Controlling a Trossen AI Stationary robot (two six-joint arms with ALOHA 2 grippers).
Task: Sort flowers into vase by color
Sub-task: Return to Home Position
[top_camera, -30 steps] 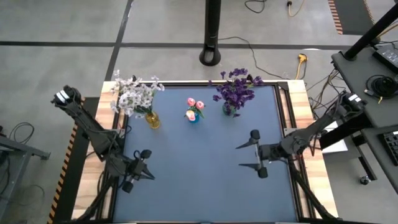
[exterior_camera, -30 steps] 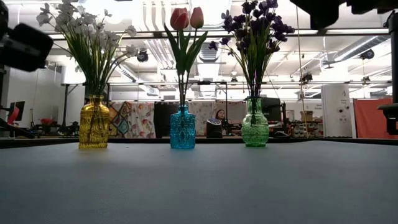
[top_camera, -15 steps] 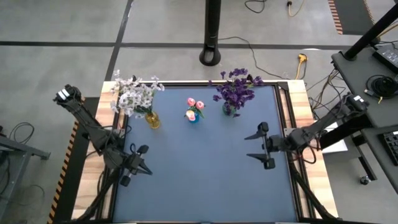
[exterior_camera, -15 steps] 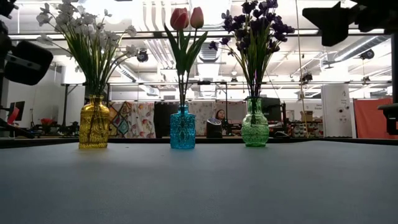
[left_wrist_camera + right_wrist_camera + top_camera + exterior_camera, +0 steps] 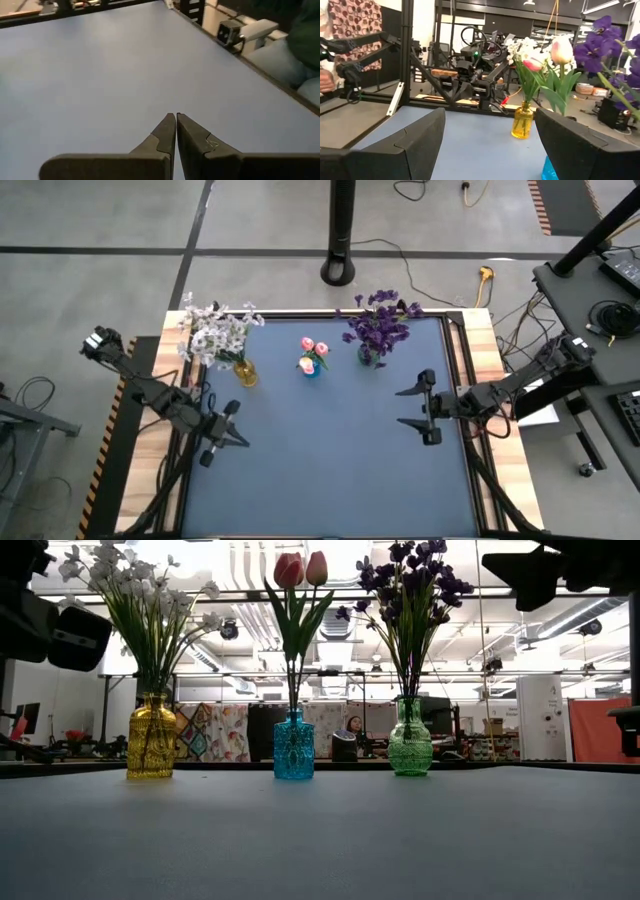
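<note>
White sprigs (image 5: 215, 332), tulips (image 5: 312, 352) and purple blooms (image 5: 378, 328) stand sorted in three vases (image 5: 293, 745) along the desk's (image 5: 320, 480) far edge. The left gripper (image 5: 175, 117), fingers together, and right gripper (image 5: 408, 407), fingers wide apart, hover empty near opposite sides. A stray swing could clip the tall stems and topple a vase.

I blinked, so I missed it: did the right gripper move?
Yes. The right gripper, open, has pulled back toward the right edge of the table and a bit closer to the green vase.
</note>
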